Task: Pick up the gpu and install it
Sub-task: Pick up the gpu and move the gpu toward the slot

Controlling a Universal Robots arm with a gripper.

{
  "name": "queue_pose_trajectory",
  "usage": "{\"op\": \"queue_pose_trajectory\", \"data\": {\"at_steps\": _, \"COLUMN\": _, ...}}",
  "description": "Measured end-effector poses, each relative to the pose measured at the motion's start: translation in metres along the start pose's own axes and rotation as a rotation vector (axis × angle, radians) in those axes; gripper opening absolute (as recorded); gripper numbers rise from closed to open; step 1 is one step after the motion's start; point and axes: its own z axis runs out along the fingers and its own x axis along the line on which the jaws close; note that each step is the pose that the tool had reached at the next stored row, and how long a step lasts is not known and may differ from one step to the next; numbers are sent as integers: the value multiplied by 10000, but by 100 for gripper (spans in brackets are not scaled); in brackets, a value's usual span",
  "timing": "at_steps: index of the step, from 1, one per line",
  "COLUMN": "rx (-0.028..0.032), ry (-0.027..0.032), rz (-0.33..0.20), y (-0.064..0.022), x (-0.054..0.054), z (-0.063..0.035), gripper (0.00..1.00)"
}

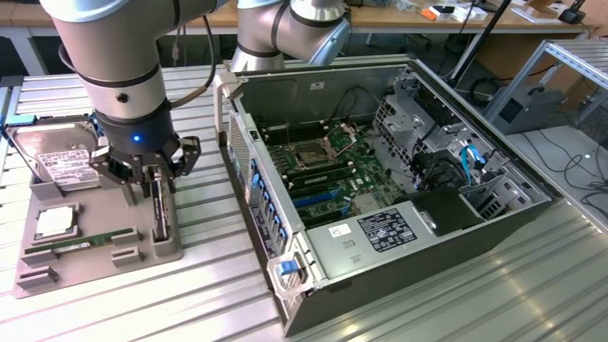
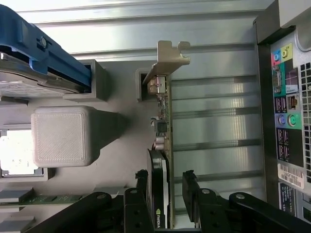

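Note:
The gpu (image 2: 164, 116) stands on edge in a slot of the grey tray (image 1: 95, 267), with its silver end bracket (image 2: 167, 58) at one end and its black cooler between my fingers. In the exterior view the gpu (image 1: 159, 217) is a thin dark card under the arm. My gripper (image 2: 165, 178) straddles the card, one black finger (image 2: 142, 182) beside the cooler and the other finger (image 2: 189, 184) a small gap off the board side. The jaws are open and hold nothing. In the exterior view the gripper (image 1: 155, 187) hangs low over the tray.
On the same tray sit a hard drive (image 1: 62, 160), a processor (image 1: 55, 222) and a RAM stick (image 1: 81, 244). The open computer case (image 1: 380, 185) lies on the slatted metal table at the exterior view's right, close to the tray, motherboard facing up.

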Motion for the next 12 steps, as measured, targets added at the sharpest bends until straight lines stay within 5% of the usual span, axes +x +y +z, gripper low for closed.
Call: {"op": "queue_pose_trajectory", "data": {"at_steps": 12, "rx": -1, "ry": 1, "rz": 0, "y": -4, "x": 3, "z": 88, "gripper": 42}}
